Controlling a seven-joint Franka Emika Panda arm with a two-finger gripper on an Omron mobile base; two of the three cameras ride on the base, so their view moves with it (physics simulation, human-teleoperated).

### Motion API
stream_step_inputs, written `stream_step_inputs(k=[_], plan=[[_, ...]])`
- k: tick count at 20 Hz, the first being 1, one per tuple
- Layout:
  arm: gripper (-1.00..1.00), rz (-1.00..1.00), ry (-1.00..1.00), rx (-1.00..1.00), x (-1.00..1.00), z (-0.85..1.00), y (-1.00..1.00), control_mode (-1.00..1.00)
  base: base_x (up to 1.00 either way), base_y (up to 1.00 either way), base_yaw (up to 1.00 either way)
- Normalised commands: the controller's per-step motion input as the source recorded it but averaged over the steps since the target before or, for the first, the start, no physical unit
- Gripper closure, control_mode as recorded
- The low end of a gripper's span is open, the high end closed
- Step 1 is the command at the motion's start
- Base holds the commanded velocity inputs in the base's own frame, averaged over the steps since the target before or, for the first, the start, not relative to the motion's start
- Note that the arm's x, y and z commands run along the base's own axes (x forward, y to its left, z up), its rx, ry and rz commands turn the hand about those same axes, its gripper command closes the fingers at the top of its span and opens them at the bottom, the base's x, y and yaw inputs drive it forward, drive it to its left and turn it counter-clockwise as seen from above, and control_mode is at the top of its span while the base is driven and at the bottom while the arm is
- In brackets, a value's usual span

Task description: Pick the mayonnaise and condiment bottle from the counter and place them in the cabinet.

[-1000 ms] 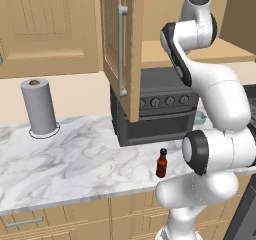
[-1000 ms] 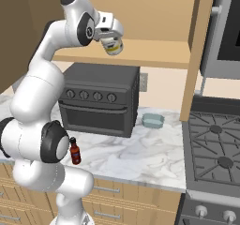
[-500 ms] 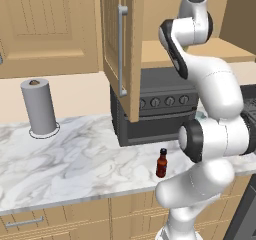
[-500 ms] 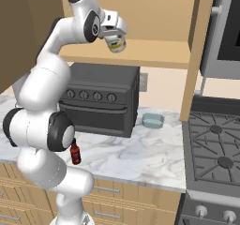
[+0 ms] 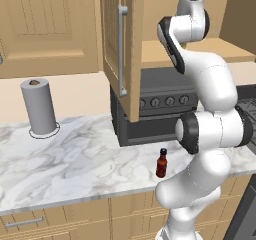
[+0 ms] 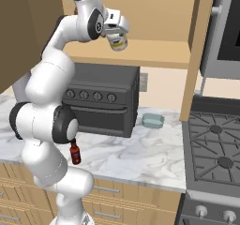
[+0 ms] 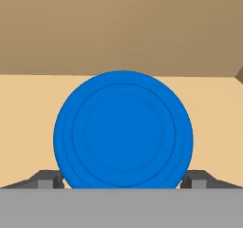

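In the right base view my gripper is shut on the mayonnaise, a squat white jar held tilted just above the wooden shelf of the open cabinet. From the hand view the jar's blue lid sits between my fingertips, with the tan shelf beyond it. The cabinet door with its silver bar handle stands open. The condiment bottle, small, dark and red-brown, stands upright on the marbled counter near the front edge, close to my arm's base.
A black toaster oven sits on the counter under the cabinet. A paper towel roll stands at the left. A small teal dish lies beside the oven, and a stove is at the right past the cabinet's side panel.
The hand has carried the jar a little further right and towards the cabinet shelf, and the arm's upper links have swung upright. The bottle has stayed put.
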Motion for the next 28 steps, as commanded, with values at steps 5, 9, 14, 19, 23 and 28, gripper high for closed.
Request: stream_step_inputs(k=[5, 9, 14, 19, 23, 28], plan=[[-1.0, 0.0, -0.04, 0.0, 0.02, -0.09, 0.0, -1.0, 0.0, 0.0, 0.0], [-1.0, 0.0, -0.05, 0.0, 0.0, -0.32, 0.0, -1.0, 0.0, 0.0, 0.0], [-1.0, 0.0, -0.02, 0.0, 0.0, -0.62, 0.0, -1.0, 0.0, 0.0, 0.0], [-1.0, 0.0, -0.05, 0.0, -0.15, -0.53, 0.0, -1.0, 0.0, 0.0, 0.0], [-1.0, 0.0, -0.15, 0.0, -0.85, -0.02, 0.0, -1.0, 0.0, 0.0, 0.0], [-1.0, 0.0, -0.19, 0.0, -1.0, 0.0, 0.0, -1.0, 0.0, 0.0, 0.0]])
